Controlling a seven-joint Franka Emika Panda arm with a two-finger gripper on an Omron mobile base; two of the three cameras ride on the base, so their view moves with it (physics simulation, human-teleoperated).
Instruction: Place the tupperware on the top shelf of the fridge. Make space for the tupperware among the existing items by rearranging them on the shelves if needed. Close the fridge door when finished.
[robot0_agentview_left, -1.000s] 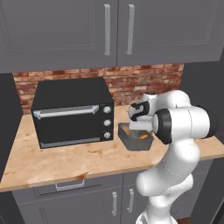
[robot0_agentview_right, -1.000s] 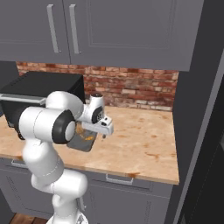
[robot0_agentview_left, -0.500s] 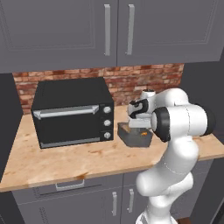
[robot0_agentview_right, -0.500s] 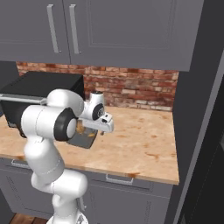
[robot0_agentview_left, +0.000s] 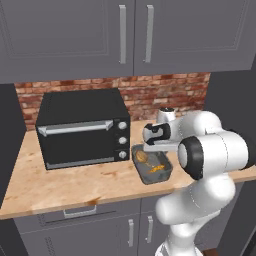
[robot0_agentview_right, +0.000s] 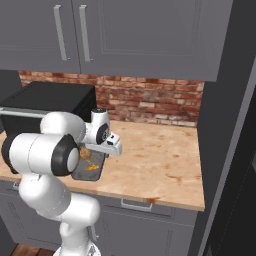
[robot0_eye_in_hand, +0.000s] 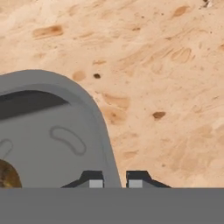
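The tupperware (robot0_agentview_left: 152, 170) is a grey open tub with orange-brown food in it. It rests on the wooden counter just right of the toaster oven, and it also appears in the right base view (robot0_agentview_right: 90, 167). My gripper (robot0_eye_in_hand: 114, 180) hangs over the tub's right end. In the hand view the curved rim of the tupperware (robot0_eye_in_hand: 52, 140) runs up between my two dark fingertips (robot0_eye_in_hand: 92, 179), which press close on either side of it. From the base cameras my gripper (robot0_agentview_left: 154, 149) (robot0_agentview_right: 109, 150) sits low against the tub. The fridge, its top shelf and its door are out of view.
A black toaster oven (robot0_agentview_left: 82, 132) stands at the left of the counter (robot0_agentview_right: 160, 160), against a brick wall. Grey cabinets (robot0_agentview_left: 135, 35) hang overhead. A tall dark grey panel (robot0_agentview_right: 225, 140) closes off the counter's right end.
My jaws have closed from wide open onto the tupperware's rim, and the hand has settled a little lower over the tub. The tub has moved a little toward me.
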